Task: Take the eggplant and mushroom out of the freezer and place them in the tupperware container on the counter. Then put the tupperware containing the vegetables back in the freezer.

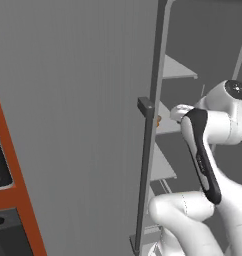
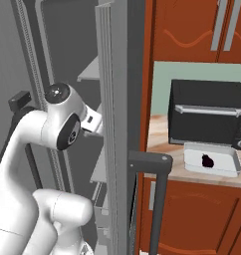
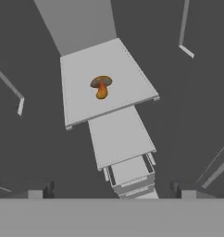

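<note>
The mushroom (image 3: 101,86), brown cap over an orange stem, lies on a light grey shelf (image 3: 123,69) inside the freezer (image 1: 183,145); a sliver of it peeks past the door edge (image 1: 158,120). My gripper (image 3: 111,192) hovers above and apart from it, open, with nothing between its fingertips (image 3: 40,190). The freezer door (image 1: 78,125) stands wide open and my arm reaches in past it. On the counter (image 2: 160,137) sits the tupperware container (image 2: 229,167), and the dark eggplant (image 2: 207,160) lies inside it.
A black toaster oven (image 2: 207,112) stands right behind the tupperware container. The door's long dark bar handle (image 1: 144,175) runs close to my arm. Lower shelves and a drawer (image 3: 130,171) sit beneath the mushroom's shelf. A dark handle bar (image 2: 160,199) rises by the orange cabinets.
</note>
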You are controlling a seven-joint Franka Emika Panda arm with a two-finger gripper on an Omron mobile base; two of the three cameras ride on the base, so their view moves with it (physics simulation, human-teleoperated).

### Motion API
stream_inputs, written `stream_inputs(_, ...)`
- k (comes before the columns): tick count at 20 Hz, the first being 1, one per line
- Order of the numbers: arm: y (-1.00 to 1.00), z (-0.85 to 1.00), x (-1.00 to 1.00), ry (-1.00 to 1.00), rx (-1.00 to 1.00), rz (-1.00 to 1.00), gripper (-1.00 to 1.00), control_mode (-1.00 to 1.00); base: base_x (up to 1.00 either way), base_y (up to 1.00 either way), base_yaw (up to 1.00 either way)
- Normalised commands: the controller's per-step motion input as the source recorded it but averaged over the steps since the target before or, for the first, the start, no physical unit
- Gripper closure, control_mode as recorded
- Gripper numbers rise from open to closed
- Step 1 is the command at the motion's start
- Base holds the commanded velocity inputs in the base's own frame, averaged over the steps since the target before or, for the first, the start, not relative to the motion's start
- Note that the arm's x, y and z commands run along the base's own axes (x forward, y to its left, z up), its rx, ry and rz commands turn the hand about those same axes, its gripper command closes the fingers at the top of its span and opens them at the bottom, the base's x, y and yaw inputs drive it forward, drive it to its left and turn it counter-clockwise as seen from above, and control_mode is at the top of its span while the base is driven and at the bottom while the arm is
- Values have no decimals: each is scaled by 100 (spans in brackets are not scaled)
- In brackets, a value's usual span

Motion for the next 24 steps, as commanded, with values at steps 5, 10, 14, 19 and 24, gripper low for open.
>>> stream_inputs(5,0,-41,97,2,0,0,-100,-100,0,0,0)
stream_inputs(10,-6,-49,77,0,0,0,-100,-100,0,0,0)
stream_inputs(14,-7,-56,71,2,1,0,-100,-100,0,0,0)
stream_inputs(19,-10,-44,69,4,2,1,-100,-100,0,0,0)
stream_inputs(24,-10,-25,71,4,5,5,-100,-100,0,0,0)
